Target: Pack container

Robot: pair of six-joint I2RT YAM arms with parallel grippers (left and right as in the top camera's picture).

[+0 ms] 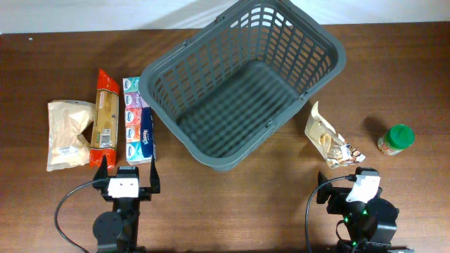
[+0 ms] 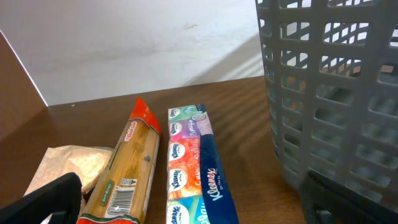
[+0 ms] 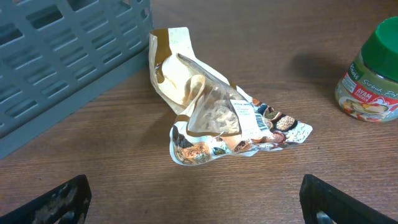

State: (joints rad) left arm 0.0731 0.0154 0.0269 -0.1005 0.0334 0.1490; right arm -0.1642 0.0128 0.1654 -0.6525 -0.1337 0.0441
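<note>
The dark grey slotted basket stands empty at the table's middle back; its wall shows in the left wrist view and the right wrist view. At the left lie a beige bag, a pasta pack and a Kleenex tissue pack. The pasta and tissues also show in the left wrist view. A crumpled snack pouch and a green-lidded jar lie at the right. My left gripper is open, empty, just in front of the tissues. My right gripper is open, empty, in front of the pouch.
The wooden table has bare surface between the two arms. A white wall lies behind the table's far edge. Black cables loop beside each arm base at the front edge.
</note>
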